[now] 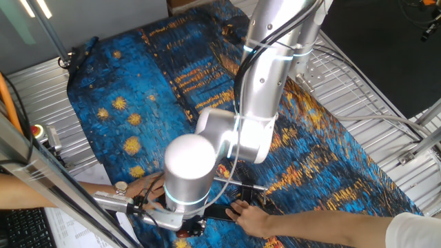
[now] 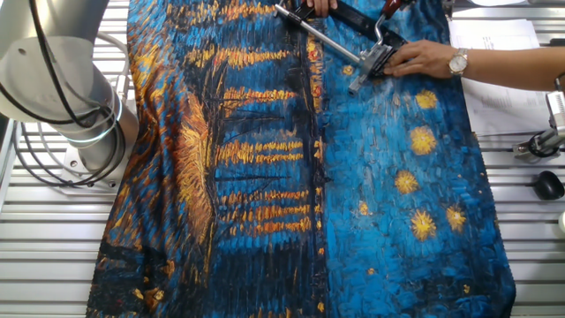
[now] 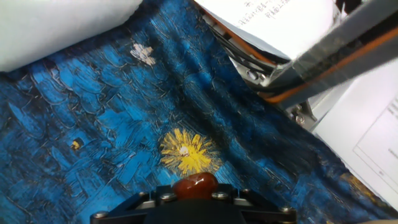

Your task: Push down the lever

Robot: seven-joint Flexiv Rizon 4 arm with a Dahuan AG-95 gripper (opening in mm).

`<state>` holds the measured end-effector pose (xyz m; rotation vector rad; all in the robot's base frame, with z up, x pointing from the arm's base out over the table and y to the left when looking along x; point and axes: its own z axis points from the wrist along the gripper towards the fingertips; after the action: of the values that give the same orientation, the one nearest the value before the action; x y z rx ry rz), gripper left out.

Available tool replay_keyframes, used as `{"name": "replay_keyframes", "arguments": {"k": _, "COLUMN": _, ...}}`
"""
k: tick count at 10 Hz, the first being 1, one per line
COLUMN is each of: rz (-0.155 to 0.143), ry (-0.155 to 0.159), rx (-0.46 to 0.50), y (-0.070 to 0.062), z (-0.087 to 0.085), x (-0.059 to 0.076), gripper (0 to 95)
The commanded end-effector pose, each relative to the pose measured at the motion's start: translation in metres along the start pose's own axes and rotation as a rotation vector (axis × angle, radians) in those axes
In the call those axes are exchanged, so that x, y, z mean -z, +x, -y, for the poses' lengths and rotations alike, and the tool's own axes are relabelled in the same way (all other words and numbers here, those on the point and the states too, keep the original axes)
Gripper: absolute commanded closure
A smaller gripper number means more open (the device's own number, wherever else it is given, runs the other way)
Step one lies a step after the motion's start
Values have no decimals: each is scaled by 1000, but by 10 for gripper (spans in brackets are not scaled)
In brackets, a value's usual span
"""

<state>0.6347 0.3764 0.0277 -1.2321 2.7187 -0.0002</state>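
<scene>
The lever's reddish-brown knob (image 3: 194, 185) fills the bottom centre of the hand view, right against the front of my gripper (image 3: 194, 199). The gripper's black body shows no gap between its fingers. In one fixed view the gripper (image 1: 187, 227) hangs low at the front table edge under the arm's big silver joint, and a bit of the knob (image 1: 181, 235) peeks out beneath it. In the other fixed view the lever (image 2: 389, 11) rises from the silver bracket (image 2: 369, 62) at the top edge. There the gripper is out of frame.
A person's hands (image 1: 260, 219) (image 2: 425, 58) hold the black clamp frame (image 2: 353, 16) and its long silver rod (image 2: 316, 34) on the blue-and-orange painted cloth (image 2: 291, 194). Papers and a metal rail (image 3: 336, 53) lie to the right. The robot base (image 2: 62, 79) stands at the left.
</scene>
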Motion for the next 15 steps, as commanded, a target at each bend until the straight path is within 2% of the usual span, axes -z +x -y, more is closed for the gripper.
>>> {"name": "replay_keyframes", "arguments": {"k": 1, "rz": 37, "ry": 17, "rx": 28, "y": 1, "z": -1, "x": 2, "gripper": 190}}
{"name": "replay_keyframes", "arguments": {"k": 2, "rz": 45, "ry": 25, "rx": 31, "y": 1, "z": -1, "x": 2, "gripper": 190}}
{"name": "replay_keyframes", "arguments": {"k": 3, "rz": 49, "ry": 24, "rx": 36, "y": 1, "z": -1, "x": 2, "gripper": 0}}
{"name": "replay_keyframes", "arguments": {"k": 4, "rz": 55, "ry": 19, "rx": 37, "y": 1, "z": -1, "x": 2, "gripper": 0}}
{"name": "replay_keyframes", "arguments": {"k": 7, "rz": 41, "ry": -5, "rx": 30, "y": 1, "z": 0, "x": 17, "gripper": 0}}
{"name": "replay_keyframes", "arguments": {"k": 8, "rz": 43, "ry": -21, "rx": 26, "y": 1, "z": 1, "x": 24, "gripper": 190}}
{"name": "replay_keyframes", "arguments": {"k": 13, "rz": 19, "ry": -58, "rx": 34, "y": 18, "z": 0, "x": 73, "gripper": 190}}
{"name": "replay_keyframes", "arguments": {"k": 15, "rz": 28, "ry": -63, "rx": 60, "y": 25, "z": -2, "x": 88, "gripper": 190}}
